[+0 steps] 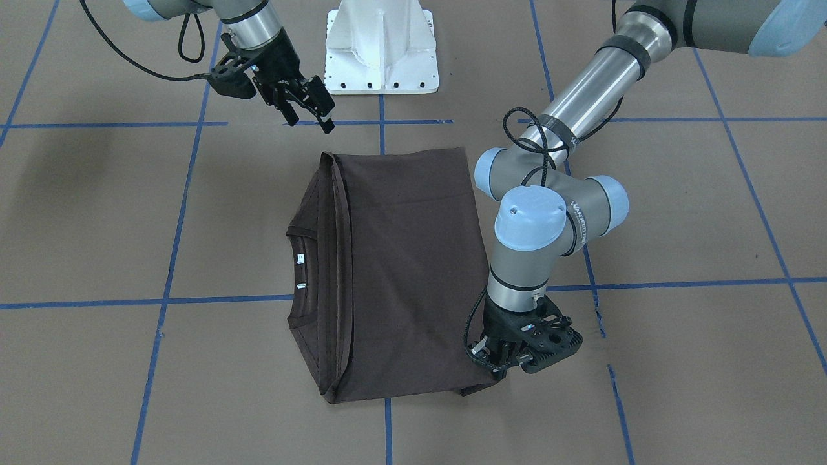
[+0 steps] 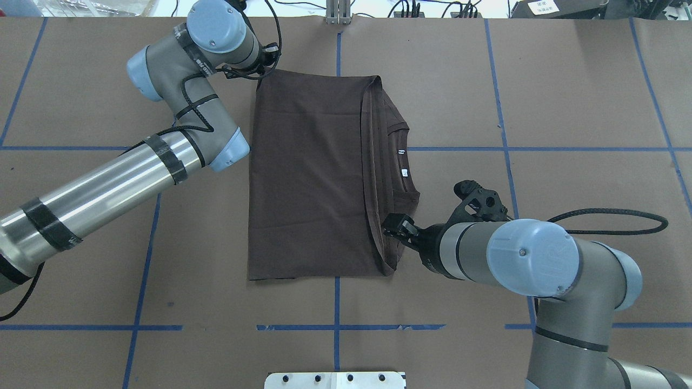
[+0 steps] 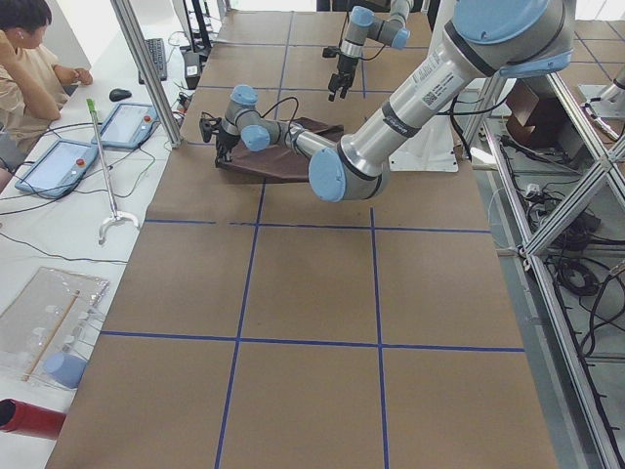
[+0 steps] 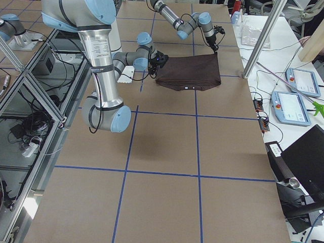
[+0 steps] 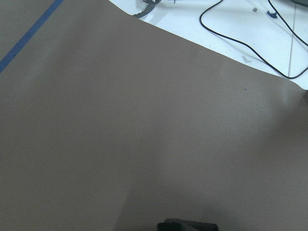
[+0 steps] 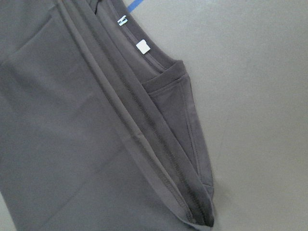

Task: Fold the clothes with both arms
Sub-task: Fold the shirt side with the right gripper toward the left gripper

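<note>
The dark brown T-shirt lies folded flat in a rectangle in mid-table. Its ribbed collar and white labels show on the robot's right side. My left gripper points down at the shirt's far corner on my left side. Its fingers are shut. My right gripper hangs open and empty above the table by the shirt's near right corner. The right wrist view looks down on the collar and the layered edges.
The white pedestal base stands at the table's near edge. Blue tape lines grid the brown table. An operator and tablets are beyond the far edge, where cables lie on a white desk.
</note>
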You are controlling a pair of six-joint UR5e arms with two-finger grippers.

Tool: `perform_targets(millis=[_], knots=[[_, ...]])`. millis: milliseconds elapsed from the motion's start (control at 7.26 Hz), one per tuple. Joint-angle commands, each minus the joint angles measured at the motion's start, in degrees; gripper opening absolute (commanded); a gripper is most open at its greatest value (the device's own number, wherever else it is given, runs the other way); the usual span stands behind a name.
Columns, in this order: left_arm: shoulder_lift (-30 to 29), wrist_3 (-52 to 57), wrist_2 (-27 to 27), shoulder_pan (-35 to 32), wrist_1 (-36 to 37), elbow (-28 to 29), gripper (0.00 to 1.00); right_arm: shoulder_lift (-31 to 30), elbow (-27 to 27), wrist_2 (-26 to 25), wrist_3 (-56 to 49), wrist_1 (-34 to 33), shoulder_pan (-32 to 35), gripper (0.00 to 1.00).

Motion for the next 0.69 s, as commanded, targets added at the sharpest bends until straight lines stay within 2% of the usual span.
perform_targets(millis=[0,138,275,551], knots=[[8.3,0.3,-3.2,-0.8,0.0,-12.3,0.5,4.0,-8.8,-0.1,-7.9,-0.2,-0.7,1.0],[12.6,0.6,-7.6,-0.8,0.1,-18.2,0.5,5.8,-11.4,0.0,-13.6,-0.4,-0.8,1.0],[13.5,0.5,-8.1,-0.8,0.3,-20.9,0.5,7.5,-14.3,0.0,-19.3,-0.7,-0.9,1.0],[14.5,0.4,-8.1,-0.8,0.2,-21.3,0.5,9.7,-14.5,0.0,-29.5,-7.3,-0.8,1.0]])
